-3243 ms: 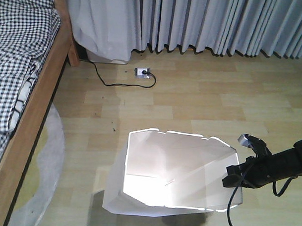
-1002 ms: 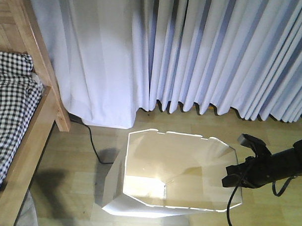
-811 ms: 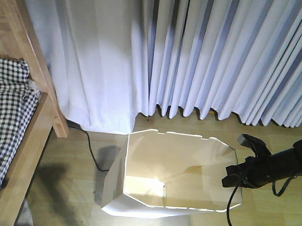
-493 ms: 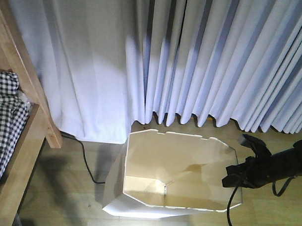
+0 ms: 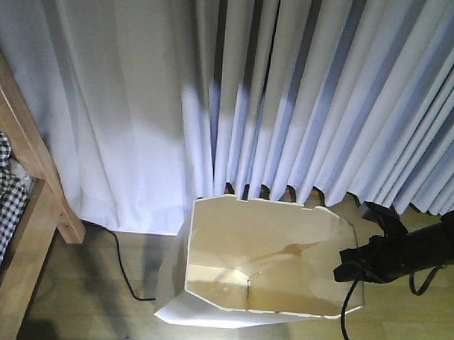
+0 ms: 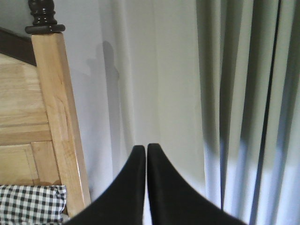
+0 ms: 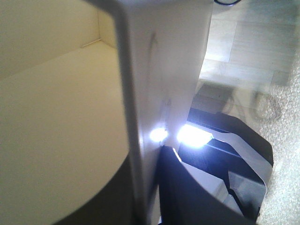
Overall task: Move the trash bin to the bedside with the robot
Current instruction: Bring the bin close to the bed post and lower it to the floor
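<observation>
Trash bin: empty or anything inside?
Empty, as far as shown. The front view shows the trash bin with only bare cream walls and floor inside; the right wrist view shows the same.

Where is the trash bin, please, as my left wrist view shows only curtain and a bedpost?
Observer: In the front view the trash bin is held up off the floor, its far rim at the hem of the curtain.
Operator: Does the right gripper have it?
Observer: Yes. The right wrist view shows the right gripper closed on the bin's wall, one finger inside and one outside.
Operator: How does it sit relative to the bed?
Observer: The bed frame is at the front view's left edge, with floor and a black cable between it and the bin.
</observation>
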Robot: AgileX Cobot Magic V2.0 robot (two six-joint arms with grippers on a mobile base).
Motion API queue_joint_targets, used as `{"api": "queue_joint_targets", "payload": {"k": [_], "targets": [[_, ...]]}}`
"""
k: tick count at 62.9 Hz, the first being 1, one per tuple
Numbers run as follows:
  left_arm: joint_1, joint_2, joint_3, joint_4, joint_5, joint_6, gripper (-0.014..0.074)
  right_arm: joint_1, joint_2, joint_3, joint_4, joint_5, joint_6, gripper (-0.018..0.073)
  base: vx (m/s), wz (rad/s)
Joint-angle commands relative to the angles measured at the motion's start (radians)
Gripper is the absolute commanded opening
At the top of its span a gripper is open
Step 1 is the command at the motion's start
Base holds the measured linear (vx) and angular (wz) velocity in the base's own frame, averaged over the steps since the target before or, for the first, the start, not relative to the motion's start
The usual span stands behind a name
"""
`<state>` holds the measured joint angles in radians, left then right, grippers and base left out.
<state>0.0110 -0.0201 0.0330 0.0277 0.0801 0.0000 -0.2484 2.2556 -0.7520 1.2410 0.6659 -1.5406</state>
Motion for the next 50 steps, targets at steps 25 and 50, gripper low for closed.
{"api": "queue_joint_targets", "payload": {"k": [25,50], "targets": [[-0.006,-0.008,0.012,-0.009,-0.074,-0.014,-0.0006,-0.002,-0.066,-0.009,0.045,0.262,-0.019,-0.0005,0.11,0.02],[-0.006,-0.008,0.012,-0.009,-0.074,-0.014,-0.0006,-0.002,-0.066,-0.009,0.045,0.261,-0.019,-0.0005,0.09,0.03]]}}
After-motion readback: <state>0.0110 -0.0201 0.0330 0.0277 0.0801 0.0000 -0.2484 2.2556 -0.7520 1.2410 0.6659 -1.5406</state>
